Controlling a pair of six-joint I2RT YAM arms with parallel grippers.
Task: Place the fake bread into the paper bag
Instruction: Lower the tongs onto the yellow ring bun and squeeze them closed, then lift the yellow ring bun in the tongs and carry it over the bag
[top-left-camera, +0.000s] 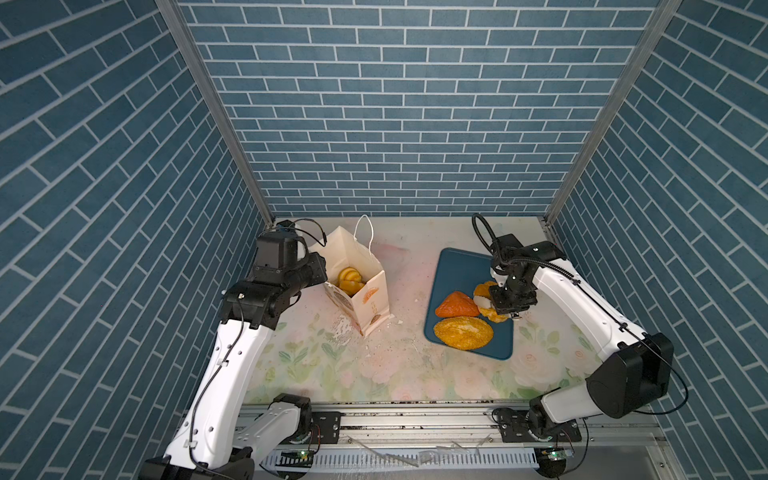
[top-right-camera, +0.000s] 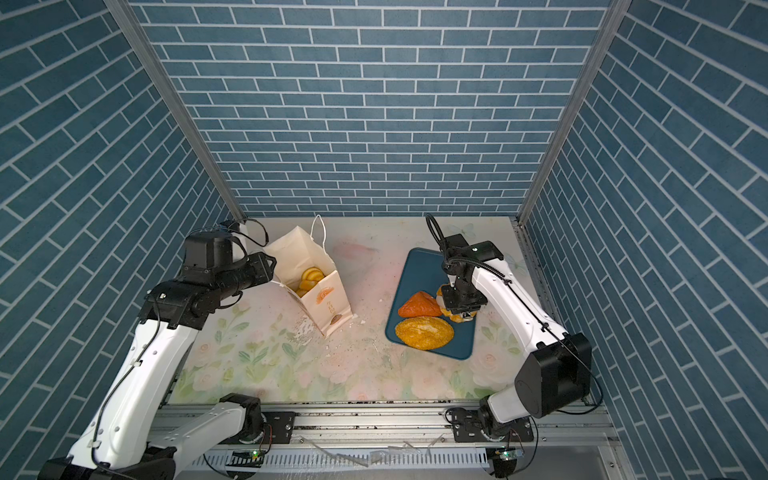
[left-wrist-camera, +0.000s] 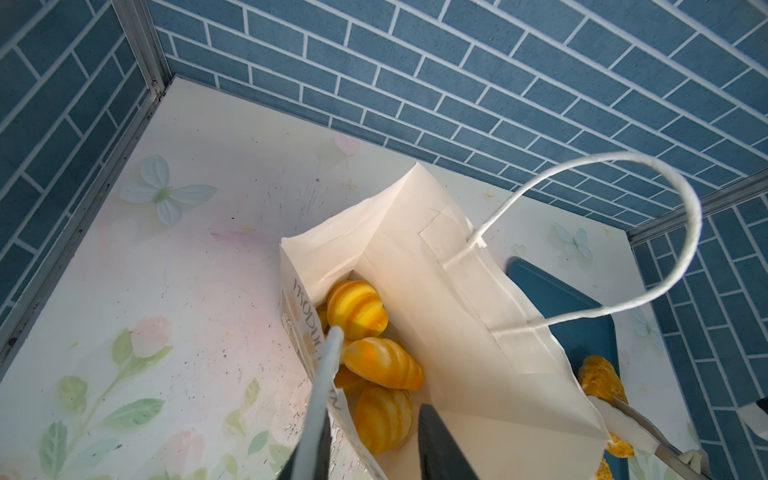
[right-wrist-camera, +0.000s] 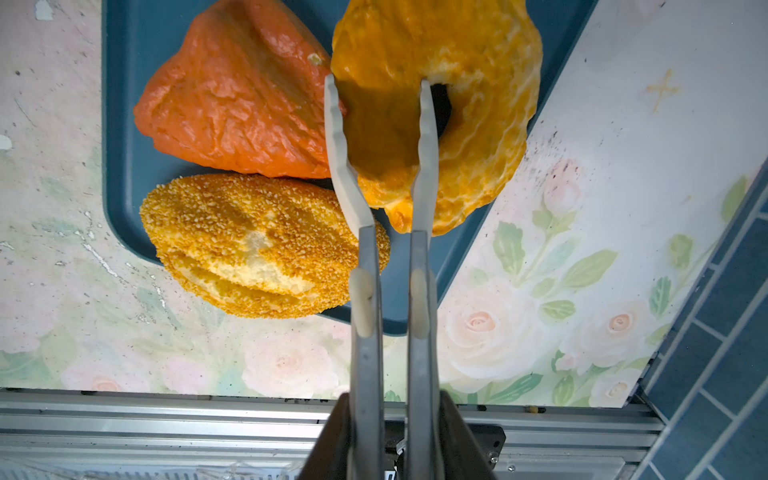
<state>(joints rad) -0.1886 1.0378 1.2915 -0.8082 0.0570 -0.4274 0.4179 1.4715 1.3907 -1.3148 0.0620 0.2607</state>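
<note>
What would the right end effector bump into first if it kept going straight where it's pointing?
The right end effector is clamped on the ring-shaped bread. Going straight on, it would probably press into the blue tray underneath, though depth is hard to judge.

I'm on the cream-white paper bag (left-wrist-camera: 436, 299) now: matt, creased paper, with a twisted white cord handle (left-wrist-camera: 669, 176). The golden croissants (left-wrist-camera: 357, 309) inside shine like moulded plastic. Over on the smooth, matt dark blue tray (right-wrist-camera: 124, 124), the reddish triangle pastry (right-wrist-camera: 237, 95) looks glossy and wrinkled. The big seeded oval loaf (right-wrist-camera: 249, 245) is rough and grainy, and the golden ring pastry (right-wrist-camera: 490, 137) slick and crackled. The floral tabletop (right-wrist-camera: 62, 257) is scuffed and flaking.
</note>
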